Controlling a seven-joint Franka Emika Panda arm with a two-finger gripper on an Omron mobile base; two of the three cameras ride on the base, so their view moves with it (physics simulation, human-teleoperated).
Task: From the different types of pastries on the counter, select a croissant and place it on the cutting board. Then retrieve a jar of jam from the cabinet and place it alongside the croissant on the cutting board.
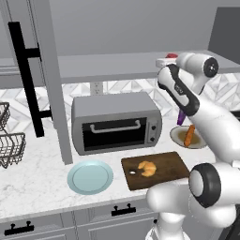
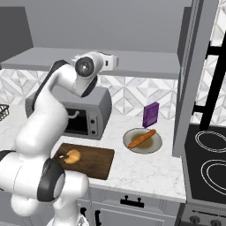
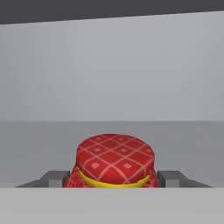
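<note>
One croissant (image 1: 147,168) is counted on one cutting board (image 1: 164,164), and one jar of jam (image 3: 115,161) is seen on the cabinet (image 1: 112,65) shelf. One teal plate (image 1: 90,176), one toaster oven (image 1: 116,122), one purple box (image 2: 151,114) and one beige dish (image 2: 152,143) (a single orange stick (image 2: 141,138) lies on it) are counted on the counter (image 1: 37,180). Two wire baskets (image 1: 9,140) are stacked at the left.

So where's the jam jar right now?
The jar of jam is up on the cabinet shelf above the toaster oven, sitting between the gripper fingers in the hand view.
</note>
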